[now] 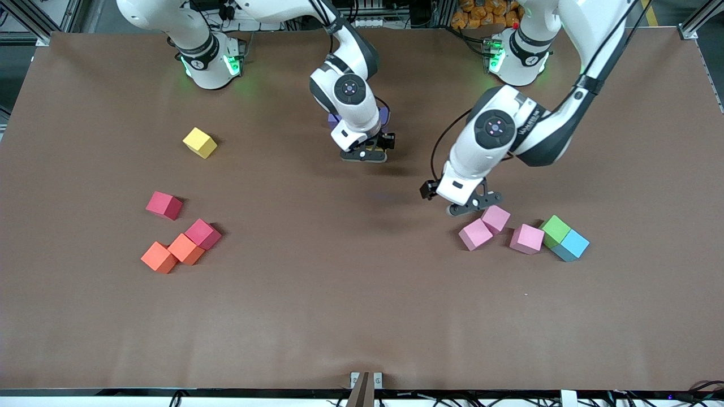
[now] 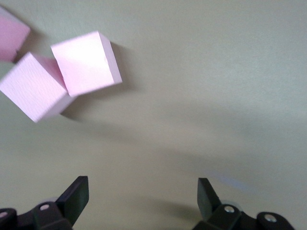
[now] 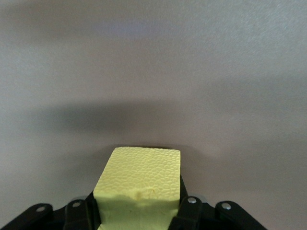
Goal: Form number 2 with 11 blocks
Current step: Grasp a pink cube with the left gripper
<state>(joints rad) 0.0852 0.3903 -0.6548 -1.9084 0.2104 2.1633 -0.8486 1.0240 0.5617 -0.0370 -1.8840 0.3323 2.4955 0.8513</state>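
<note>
The jaws of the right gripper [image 3: 139, 211] are closed on a pale yellow block [image 3: 141, 182], which is gripped by two opposite faces. This gripper is held over the table [image 1: 362, 316] at about twelve o'clock from its centre, the dial being read in the front view with twelve toward the arms' bases. Two purple blocks [image 1: 334, 120] are partly seen there under the arm.

The jaws of the left gripper [image 2: 141, 201] are spread wide and nothing is held. It is poised over bare table just beside two touching pink blocks [image 1: 475, 234]. A third pink block [image 1: 526, 238] is seen at three o'clock of that pair. A green block [image 1: 555, 230] and a sky-blue block [image 1: 571, 245] are pressed together just past it.

A loose yellow block [image 1: 199, 142] is found at ten o'clock. Two crimson blocks [image 1: 164, 205] and two orange blocks [image 1: 159, 257] are gathered near eight o'clock.
</note>
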